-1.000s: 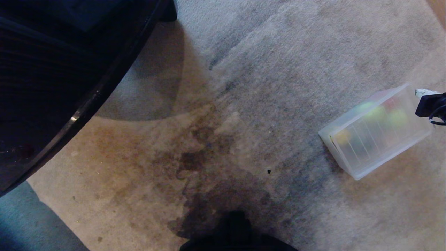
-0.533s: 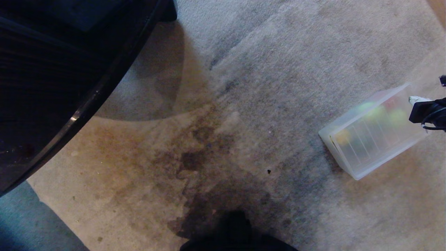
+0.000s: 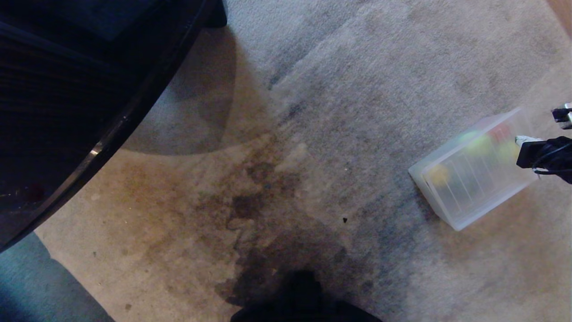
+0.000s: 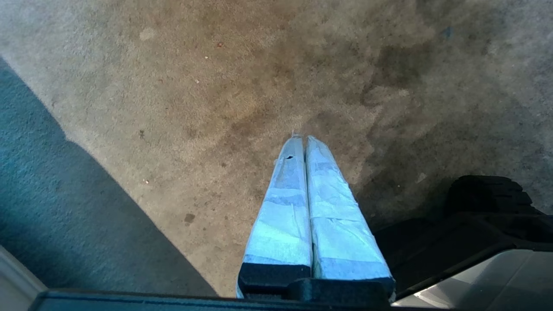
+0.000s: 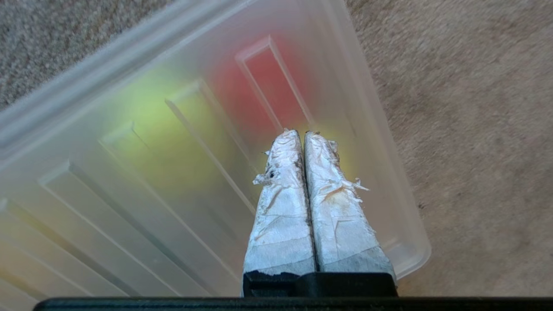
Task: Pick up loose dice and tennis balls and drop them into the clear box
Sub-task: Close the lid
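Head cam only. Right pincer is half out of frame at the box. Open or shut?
Observer: Shut. In its wrist view the right pincer has both taped fingers pressed together, with nothing between them.
Operator: What's directly under it?
Observer: The ribbed side wall of the clear box, near one end. I can't tell whether it touches.
Operator: Can you make out the contents there?
Observer: Only blurred through the plastic: a red blob just beyond the tips, and a yellow-green blob beside it.
Operator: Left arm? Not in my view.
Observer: The left pincer is shut and empty, over stained carpet.
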Robot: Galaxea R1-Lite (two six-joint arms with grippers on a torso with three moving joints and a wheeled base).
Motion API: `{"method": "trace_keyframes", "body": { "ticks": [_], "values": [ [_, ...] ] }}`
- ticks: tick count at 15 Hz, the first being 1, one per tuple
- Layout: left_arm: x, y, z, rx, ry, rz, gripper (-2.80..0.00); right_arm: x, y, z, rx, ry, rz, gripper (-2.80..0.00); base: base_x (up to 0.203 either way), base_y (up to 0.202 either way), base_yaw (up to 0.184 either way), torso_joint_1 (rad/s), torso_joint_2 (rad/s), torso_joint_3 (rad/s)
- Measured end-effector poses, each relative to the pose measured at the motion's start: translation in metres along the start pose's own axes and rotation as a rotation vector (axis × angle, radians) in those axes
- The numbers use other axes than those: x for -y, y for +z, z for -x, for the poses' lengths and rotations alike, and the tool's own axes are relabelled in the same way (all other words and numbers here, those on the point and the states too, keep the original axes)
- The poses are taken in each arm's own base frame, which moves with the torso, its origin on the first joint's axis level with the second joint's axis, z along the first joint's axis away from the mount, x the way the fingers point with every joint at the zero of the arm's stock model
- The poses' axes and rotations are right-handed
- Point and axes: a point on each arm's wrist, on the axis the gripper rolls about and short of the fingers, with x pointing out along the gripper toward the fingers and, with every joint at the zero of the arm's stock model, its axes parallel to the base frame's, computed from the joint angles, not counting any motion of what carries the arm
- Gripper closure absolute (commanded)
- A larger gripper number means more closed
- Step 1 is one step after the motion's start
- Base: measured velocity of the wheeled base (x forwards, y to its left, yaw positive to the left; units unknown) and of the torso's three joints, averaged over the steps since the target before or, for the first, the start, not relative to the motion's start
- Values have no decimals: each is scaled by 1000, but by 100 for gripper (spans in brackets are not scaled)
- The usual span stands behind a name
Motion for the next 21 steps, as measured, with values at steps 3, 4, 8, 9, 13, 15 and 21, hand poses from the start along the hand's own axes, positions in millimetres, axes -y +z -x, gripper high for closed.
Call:
{"method": "trace_keyframes", "body": {
  "ticks": [3,4,8,9,13,15,21],
  "values": [
    [0,0,0,0,0,0,0,-4,-9,0,-40,14,-41,0,0,0,0,0,0,0],
    [0,0,0,0,0,0,0,-5,-10,0,-47,16,-47,0,0,0,0,0,0,0],
    [0,0,0,0,0,0,0,-6,-11,0,-50,19,-49,0,0,0,0,0,0,0],
    [0,0,0,0,0,0,0,-6,-11,0,-51,19,-50,0,0,0,0,0,0,0],
    [0,0,0,0,0,0,0,-7,9,19,-85,34,-64,0,0,0,0,0,0,0],
    [0,0,0,0,0,0,0,-15,24,33,-103,66,-90,0,0,0,0,0,0,0],
    [0,0,0,0,0,0,0,-48,44,43,-88,173,-236,0,0,0,0,0,0,0]
  ]
}}
